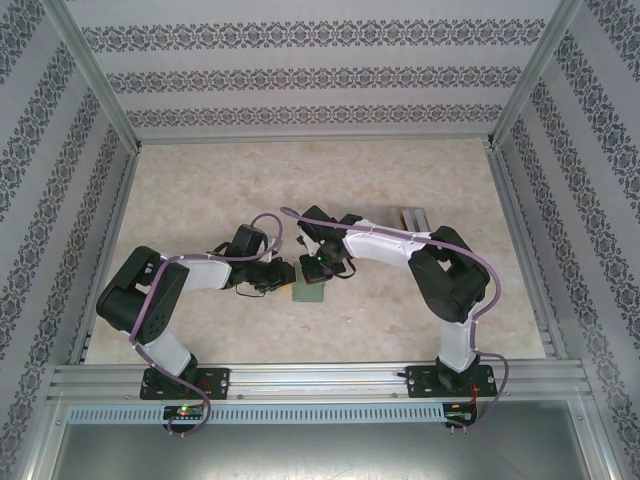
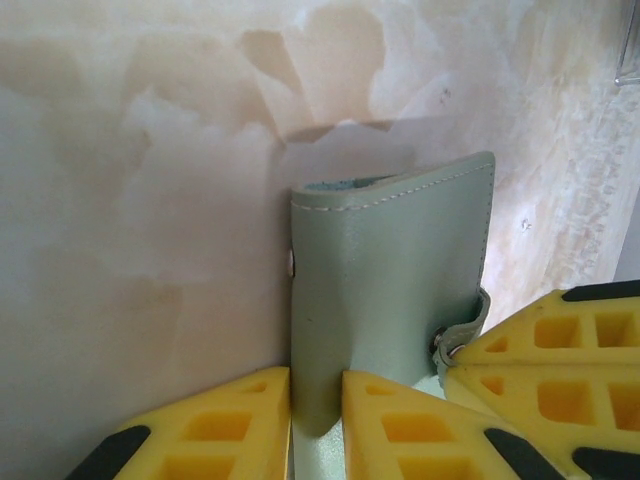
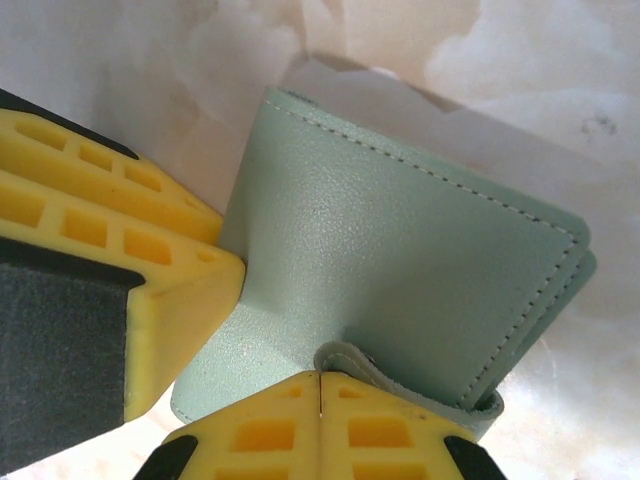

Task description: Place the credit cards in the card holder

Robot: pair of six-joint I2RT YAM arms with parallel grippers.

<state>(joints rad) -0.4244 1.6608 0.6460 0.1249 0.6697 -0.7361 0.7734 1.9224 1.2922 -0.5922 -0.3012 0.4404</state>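
Observation:
The card holder (image 1: 310, 291) is a sage-green wallet, folded shut, at mid-table between the two arms. My left gripper (image 2: 316, 400) is shut on its folded edge, and the leather (image 2: 400, 270) stands up between the yellow fingers. My right gripper (image 3: 320, 385) is shut on the end of the little closing tab (image 3: 400, 375), which curls up from under the card holder (image 3: 400, 240). In the top view the left gripper (image 1: 284, 276) and right gripper (image 1: 320, 268) meet over it. The credit cards are hidden.
A clear plastic slotted rack (image 1: 408, 217) stands behind the right arm, toward the back right. The pale marbled tabletop (image 1: 220, 180) is fenced by metal rails and patterned walls. The left gripper's fingers (image 3: 120, 260) crowd close beside the right one.

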